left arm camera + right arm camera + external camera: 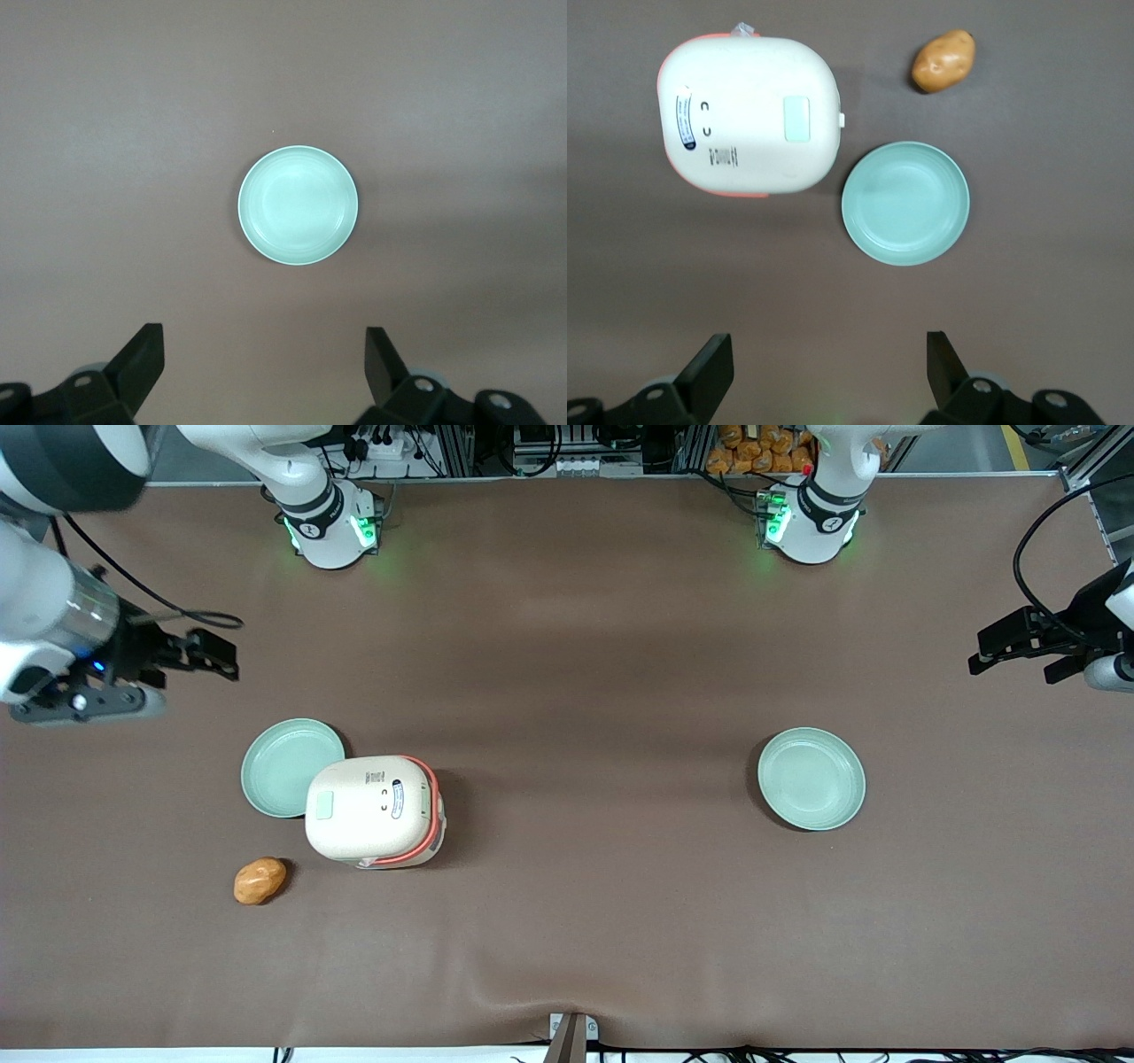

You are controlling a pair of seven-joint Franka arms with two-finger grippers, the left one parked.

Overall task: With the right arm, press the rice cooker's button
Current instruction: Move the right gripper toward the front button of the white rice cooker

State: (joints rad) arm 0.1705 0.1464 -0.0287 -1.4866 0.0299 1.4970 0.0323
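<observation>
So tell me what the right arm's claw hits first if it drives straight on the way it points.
Probably bare table. The open claw points down, high above it, nearer to the front camera than the rice cooker and the plate. Depth is uncertain.

The claw [217, 657], fingers spread, is hanging above bare counter [576, 655]; a plate [288, 766] is near the rice cooker [372, 808].

Front view: high, looking steeply down over the whole brown desk [567, 921]. Right wrist view: looks straight down past the black two-finger gripper [828, 367], spread wide, from well above; shares the cream-lidded rice cooker [374, 810] [749, 113] with front. Left wrist view: same downward pose over one round pale green plate [299, 205] [811, 779].
</observation>
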